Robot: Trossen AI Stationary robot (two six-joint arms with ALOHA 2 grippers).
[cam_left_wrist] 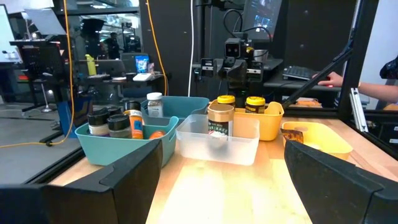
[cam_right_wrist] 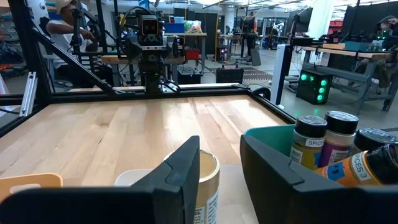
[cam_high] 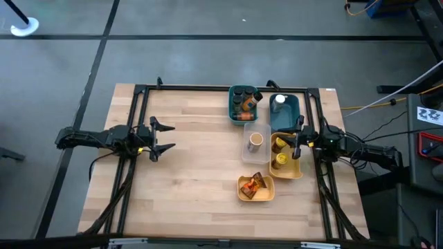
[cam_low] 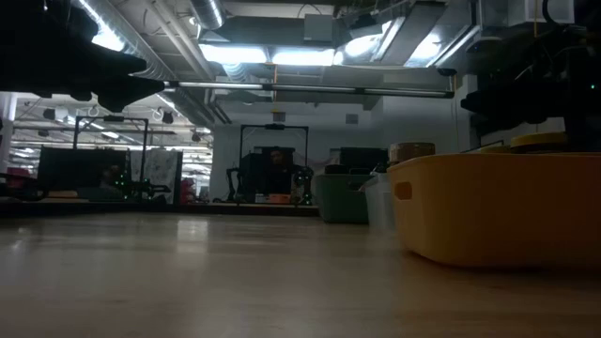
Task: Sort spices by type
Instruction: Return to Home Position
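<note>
The spices stand sorted in bins at the table's right. Dark-lidded jars fill one teal bin, and a white-lidded jar stands in the second teal bin. A tan-lidded jar is in the clear bin. Two yellow-lidded jars are in the yellow bin, and orange-brown packets lie in a small yellow tray. My left gripper hovers level and open at the table's left. My right gripper hovers level over the yellow bin, open by a narrow gap, holding nothing.
A black frame runs around the tabletop. Bare wood spreads between the left gripper and the bins. In the right wrist view an orange-labelled bottle lies tilted among the dark-lidded jars. People sit at desks beyond the table.
</note>
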